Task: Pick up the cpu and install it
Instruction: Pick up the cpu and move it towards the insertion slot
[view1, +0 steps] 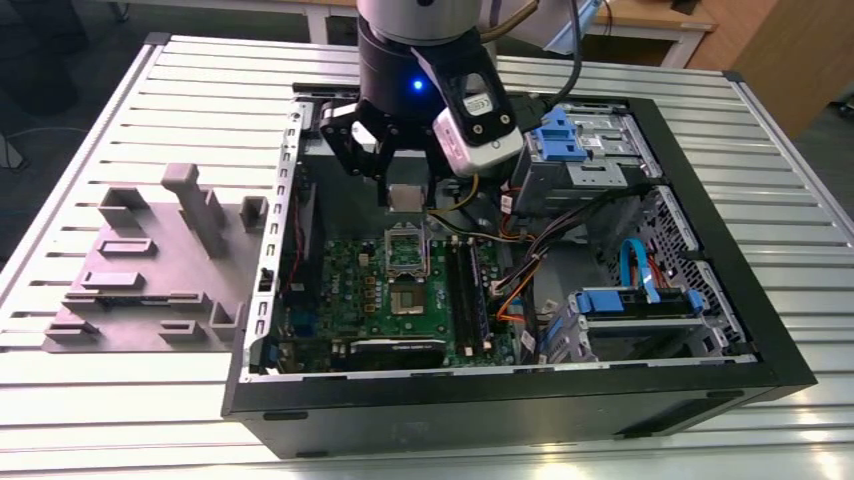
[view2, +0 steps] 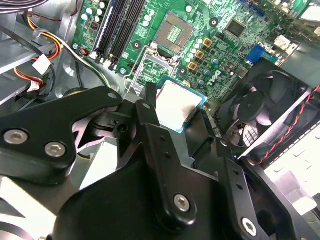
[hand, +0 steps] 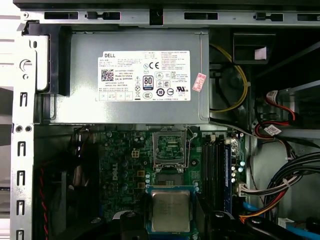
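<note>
The exterior view takes in the whole open computer case (view1: 534, 395), the gripper (view1: 403, 188) hanging inside it, and a grey plastic tray (view1: 147, 270) outside the case, well off to the gripper's side. Both wrist views look past the black fingers (view2: 150, 125), pinched on opposite edges of the cpu (view2: 178, 104), its silvery top toward the cameras. Beneath the held cpu and apart from it, the green motherboard (hand: 122, 165) lies in the case, its socket (view2: 176, 32) uncovered with the hinged frame (hand: 170, 146) swung open.

- You see an open computer case (view1: 507, 395) on a slatted table (view1: 200, 90).
- Beside the case, at the exterior view's left, lies a grey tray (view1: 147, 270).
- Inside the case sits a power supply (hand: 75, 75).
</note>
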